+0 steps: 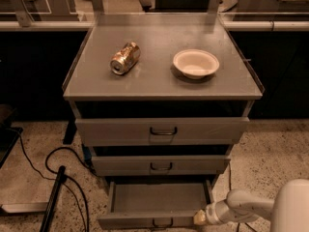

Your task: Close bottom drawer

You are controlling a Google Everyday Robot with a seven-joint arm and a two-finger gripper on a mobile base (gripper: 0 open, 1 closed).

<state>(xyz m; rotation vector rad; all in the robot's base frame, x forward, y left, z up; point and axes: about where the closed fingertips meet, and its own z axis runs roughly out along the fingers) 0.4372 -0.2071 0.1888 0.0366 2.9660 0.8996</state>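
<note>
Camera view, single moment. The gripper (pixel 200 218) sits at the right-hand end of the bottom drawer's (pixel 154 199) front panel, touching it or just beside it; contact cannot be confirmed. Whether the gripper is released or clenched cannot be told. The arm (pixel 241 204) runs off to the right of the drawer, towards the lower right corner of the view.

The bottom drawer stands pulled well out towards the camera, its shallow tray exposed and its small dark handle (pixel 162 223) at mid-front. The panel's long axis runs left to right. The closing travel runs across that axis, away from the camera and into the cabinet.

Directly above the bottom drawer, the middle drawer (pixel 161 164) appears shut, as does the top drawer (pixel 161 129) above that. Higher still, the desk (pixel 159 83) carries a can (pixel 125 58) lying on its side and a pale bowl (pixel 195 63). To the left of the drawer, dark cables (pixel 63 161) lie on the floor.

Assessment: closing has not been completed. The panel's bulk lies left of the gripper, so a push from this corner would be off-centre and may skew the drawer on its runners. A straight push nearer the handle looks safer.
</note>
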